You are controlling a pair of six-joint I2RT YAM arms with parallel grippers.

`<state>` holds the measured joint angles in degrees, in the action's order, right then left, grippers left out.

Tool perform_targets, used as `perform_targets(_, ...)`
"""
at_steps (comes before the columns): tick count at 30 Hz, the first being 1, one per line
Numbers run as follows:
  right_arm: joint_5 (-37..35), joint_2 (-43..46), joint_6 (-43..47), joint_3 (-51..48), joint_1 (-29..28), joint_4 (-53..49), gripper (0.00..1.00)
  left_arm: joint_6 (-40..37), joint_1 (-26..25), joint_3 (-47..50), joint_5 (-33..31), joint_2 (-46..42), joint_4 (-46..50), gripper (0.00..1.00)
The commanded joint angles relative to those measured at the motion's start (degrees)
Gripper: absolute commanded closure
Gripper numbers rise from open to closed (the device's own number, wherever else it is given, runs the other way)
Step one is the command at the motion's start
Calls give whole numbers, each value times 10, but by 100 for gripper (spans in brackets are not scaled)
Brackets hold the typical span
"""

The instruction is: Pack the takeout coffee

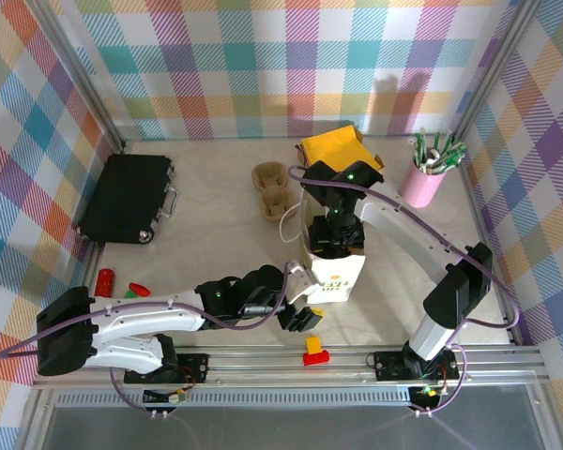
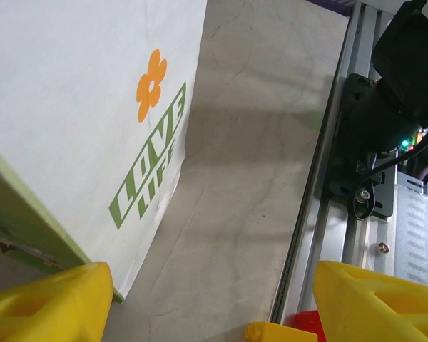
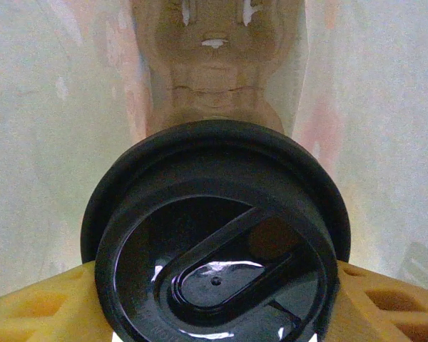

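PHOTOG: A cell of plaid walls [image 1: 263, 56] around a pale table [image 1: 216, 225]. A white paper bag [image 1: 345, 277] stands upright at centre, near the front edge.

DESK: And the takeout coffee [image 3: 217, 242]?

PHOTOG: Inside the bag. The right wrist view has its black lid face-on, with pale bag walls on both sides. The right gripper [image 3: 214, 303] is closed on it, one yellow finger at the lid's 8 o'clock and the other at 4.

DESK: Which way does it run?

PHOTOG: Its long axis points straight down the bag, lid toward the wrist. A brown moulded shape [image 3: 214, 64] lies beyond the lid at 12 o'clock, deeper in. Whether the base touches anything, I cannot tell.

DESK: The other arm?

PHOTOG: The left gripper [image 2: 214, 306] sits outside, at the bag's 7 o'clock in the top view. Its fingers are spread and hold nothing, one of them just beside the bag's lower corner.

DESK: What does the next move turn on?

PHOTOG: By my reading, the descent. Only the right arm has the coffee, and it should travel down that upright axis before the fingers part.
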<state>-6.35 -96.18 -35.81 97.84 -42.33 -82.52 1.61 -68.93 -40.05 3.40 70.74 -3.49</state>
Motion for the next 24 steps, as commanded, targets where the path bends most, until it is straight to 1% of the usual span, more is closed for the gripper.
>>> perform_targets(1, 5, -8, -13, 17, 4, -5, 51, -12, -3, -20, 14, 7, -32, 26)
perform_targets(24, 14, -22, -2, -18, 3, 16, 52, -10, -3, -21, 15, 22, -41, 27)
